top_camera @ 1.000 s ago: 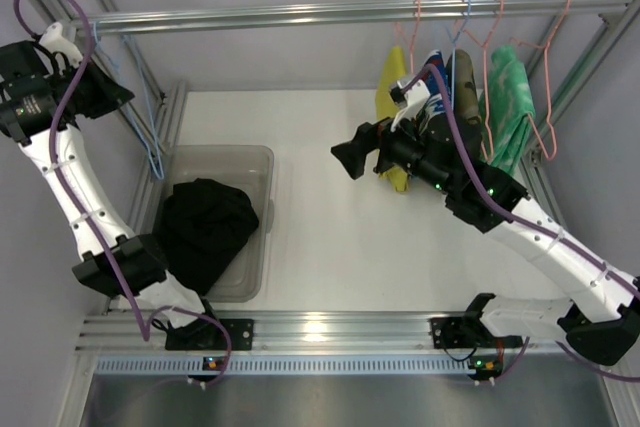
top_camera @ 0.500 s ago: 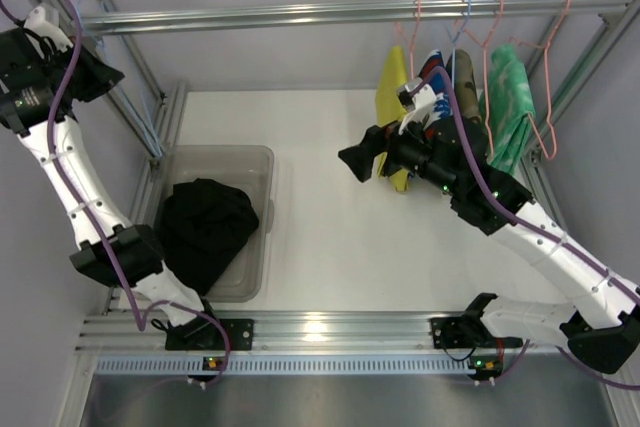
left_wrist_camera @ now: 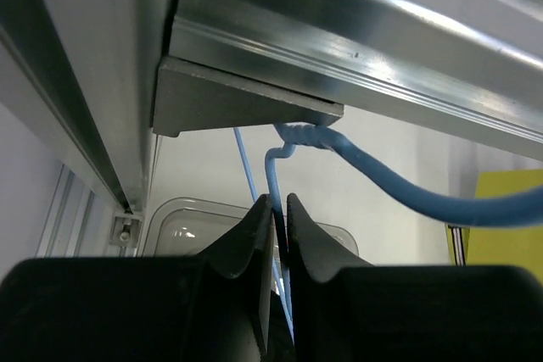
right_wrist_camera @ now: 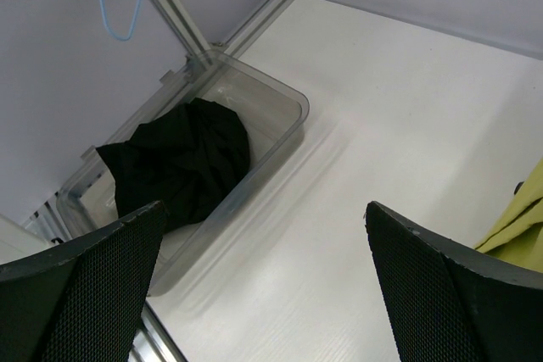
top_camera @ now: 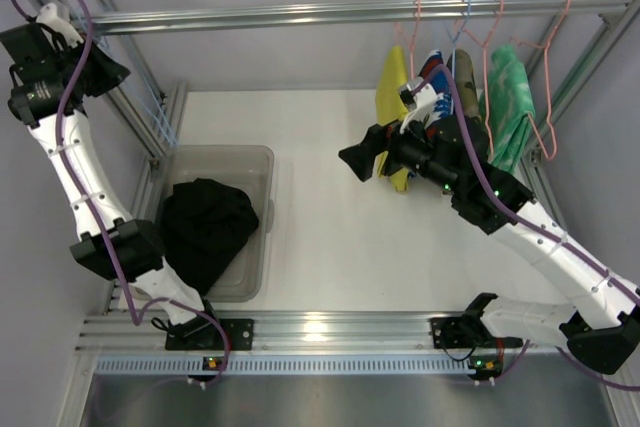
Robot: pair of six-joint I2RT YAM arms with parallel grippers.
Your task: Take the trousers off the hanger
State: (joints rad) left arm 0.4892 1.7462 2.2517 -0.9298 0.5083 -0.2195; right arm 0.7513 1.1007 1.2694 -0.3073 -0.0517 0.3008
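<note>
The black trousers [top_camera: 205, 225] lie bunched in a clear plastic bin [top_camera: 252, 162] at the left; they also show in the right wrist view [right_wrist_camera: 178, 163]. The yellow trousers [top_camera: 391, 97] hang from a hanger on the rail [top_camera: 300, 15] at the right. My left gripper [top_camera: 118, 71] is high at the rail's left end, shut on the wire of a bare blue hanger [left_wrist_camera: 276, 177] just below its hook [left_wrist_camera: 299, 136]. My right gripper [top_camera: 353, 161] is open and empty in mid-air, just left of the yellow trousers, its fingers [right_wrist_camera: 81, 294] wide apart.
Several more garments, among them a green one [top_camera: 508, 97], hang on hangers at the right end of the rail. Aluminium frame posts [top_camera: 590, 57] stand at both sides. The bin [right_wrist_camera: 280, 137] sits by the left frame.
My left gripper has shifted toward the rail's left end, carrying the blue hanger with it. My right gripper stayed almost still.
</note>
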